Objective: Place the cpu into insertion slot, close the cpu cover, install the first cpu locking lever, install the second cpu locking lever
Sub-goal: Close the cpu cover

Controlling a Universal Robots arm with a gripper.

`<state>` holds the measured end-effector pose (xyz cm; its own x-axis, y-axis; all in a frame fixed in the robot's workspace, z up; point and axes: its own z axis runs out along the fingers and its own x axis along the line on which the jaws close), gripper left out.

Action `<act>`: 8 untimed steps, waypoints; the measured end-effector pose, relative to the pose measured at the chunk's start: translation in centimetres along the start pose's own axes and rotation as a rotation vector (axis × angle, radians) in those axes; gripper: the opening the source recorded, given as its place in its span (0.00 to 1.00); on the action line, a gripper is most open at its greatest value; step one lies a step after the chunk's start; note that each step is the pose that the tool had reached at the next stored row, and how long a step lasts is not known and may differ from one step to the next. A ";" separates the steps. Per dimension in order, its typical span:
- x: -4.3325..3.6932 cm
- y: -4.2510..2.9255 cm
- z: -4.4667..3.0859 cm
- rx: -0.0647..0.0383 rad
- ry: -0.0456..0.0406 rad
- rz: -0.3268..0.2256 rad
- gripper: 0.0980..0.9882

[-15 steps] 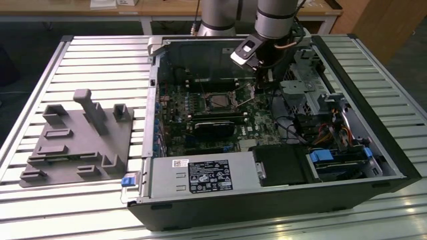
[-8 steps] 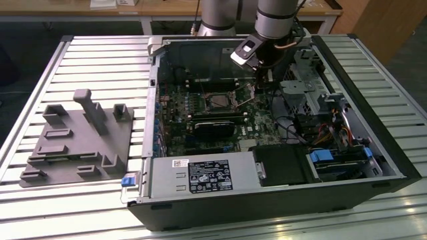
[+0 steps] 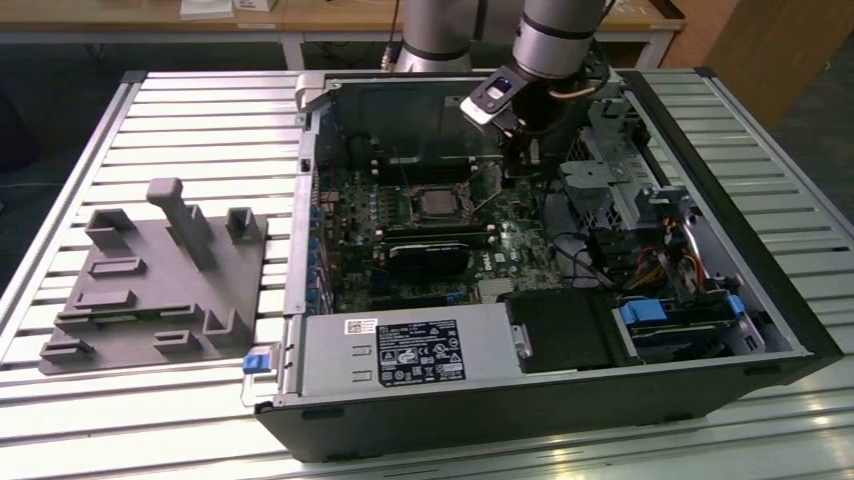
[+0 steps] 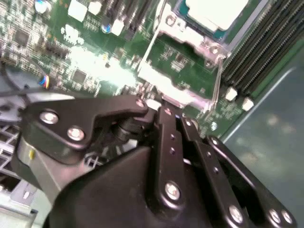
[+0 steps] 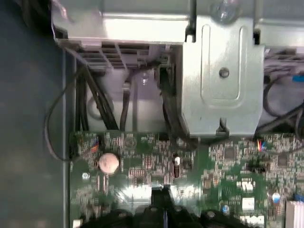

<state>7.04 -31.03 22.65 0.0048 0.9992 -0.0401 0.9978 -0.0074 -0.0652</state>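
Observation:
The cpu lies flat in its socket on the green motherboard, its pale metal top showing beside the silvery cpu cover, which stands open on the gripper's side. In the exterior view the cpu sits mid-board inside the open computer case. Thin wire locking levers stand raised, sticking out from the socket; they are not latched. My gripper hangs shut and holding nothing just off a corner of the socket. In the exterior view the gripper is to the right of the cpu and behind it.
A black card stands on the board in front of the socket. Drive cages and cables crowd the exterior view's right side of the case. The power supply fills its front. A grey fixture block rests on the slatted table at the left.

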 end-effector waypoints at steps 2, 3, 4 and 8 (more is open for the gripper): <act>0.00 0.04 -0.01 0.020 -0.0004 -0.001 0.01; 0.00 0.04 -0.01 0.021 -0.0005 -0.001 0.01; 0.00 0.03 -0.01 0.021 -0.0005 -0.001 0.01; -0.01 0.02 -0.01 0.022 -0.0005 -0.001 0.01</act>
<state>7.06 -31.03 22.65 0.0037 0.9992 -0.0405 0.9962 -0.0072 -0.0867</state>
